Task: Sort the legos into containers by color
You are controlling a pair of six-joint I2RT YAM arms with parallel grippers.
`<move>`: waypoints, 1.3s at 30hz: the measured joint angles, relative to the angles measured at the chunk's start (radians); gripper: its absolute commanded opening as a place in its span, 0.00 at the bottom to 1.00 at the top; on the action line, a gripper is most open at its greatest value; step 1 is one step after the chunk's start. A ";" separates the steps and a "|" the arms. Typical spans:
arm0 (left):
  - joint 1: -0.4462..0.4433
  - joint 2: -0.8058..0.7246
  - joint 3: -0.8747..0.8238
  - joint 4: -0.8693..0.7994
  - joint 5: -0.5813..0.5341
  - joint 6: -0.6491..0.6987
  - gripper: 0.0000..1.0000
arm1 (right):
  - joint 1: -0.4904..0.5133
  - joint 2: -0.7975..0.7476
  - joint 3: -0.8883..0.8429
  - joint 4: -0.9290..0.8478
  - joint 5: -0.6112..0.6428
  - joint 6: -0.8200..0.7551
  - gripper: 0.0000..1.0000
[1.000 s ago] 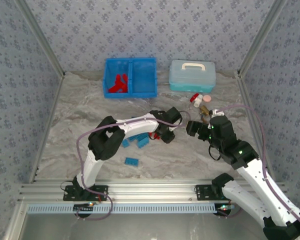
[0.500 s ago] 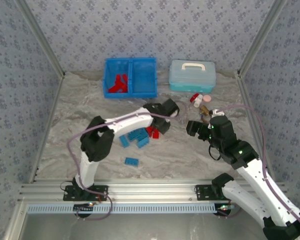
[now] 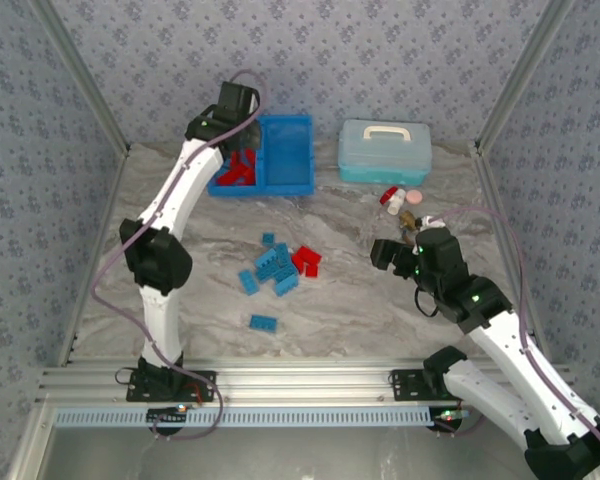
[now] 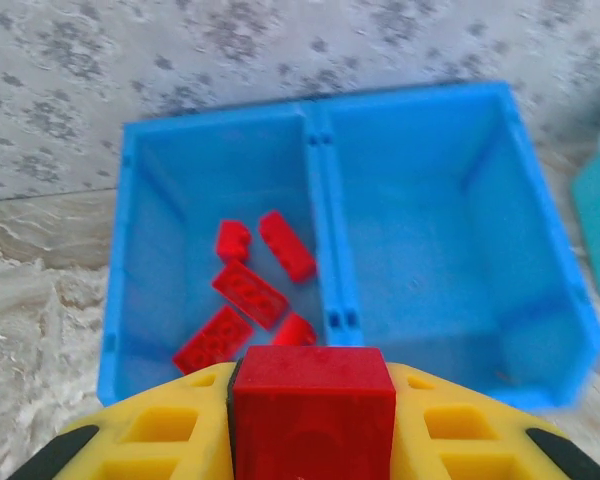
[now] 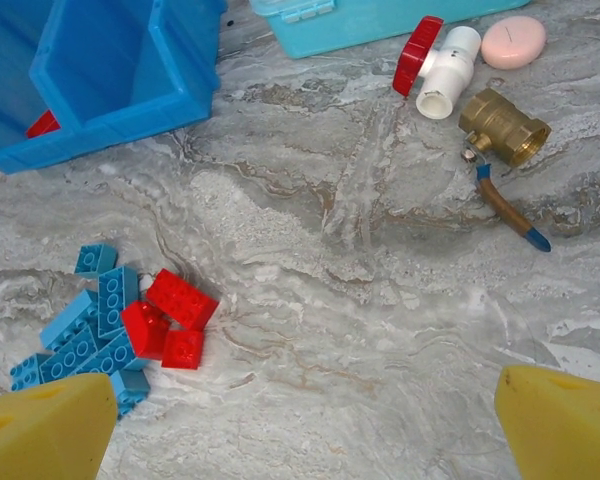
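My left gripper (image 3: 230, 105) hangs over the left compartment of the bright blue bin (image 3: 285, 186), shut on a red lego (image 4: 313, 405) between its yellow fingers (image 4: 150, 435). In the left wrist view that compartment (image 4: 150, 250) holds several red legos (image 4: 248, 292), and the right compartment (image 4: 430, 250) is bare. Mid-table lies a pile of blue legos (image 3: 272, 268) with three red ones (image 3: 306, 261) at its right side. One blue lego (image 3: 263, 322) lies apart, nearer the front. My right gripper (image 3: 392, 252) stands open right of the pile, and its view shows those red legos (image 5: 175, 320).
A pale blue case with a white handle (image 3: 384, 150) stands right of the bin. Below it lie a white plastic valve with a red handle, a brass valve (image 5: 502, 128) and a pink disc (image 5: 513, 42). Patterned walls close in the table.
My left arm has swung from the mid-table pile up and back to above the bin's left compartment, carrying a red lego. The right arm has stayed put.
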 measured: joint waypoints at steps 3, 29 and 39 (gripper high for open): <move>0.027 0.140 0.126 -0.016 -0.016 -0.018 0.28 | -0.002 0.011 0.000 0.003 0.000 0.000 1.00; 0.114 0.446 0.287 -0.026 0.002 -0.111 0.60 | -0.018 0.069 0.000 0.007 -0.026 -0.008 1.00; 0.026 -0.197 -0.289 0.092 0.073 -0.235 0.60 | -0.018 -0.031 -0.005 -0.003 -0.027 0.000 1.00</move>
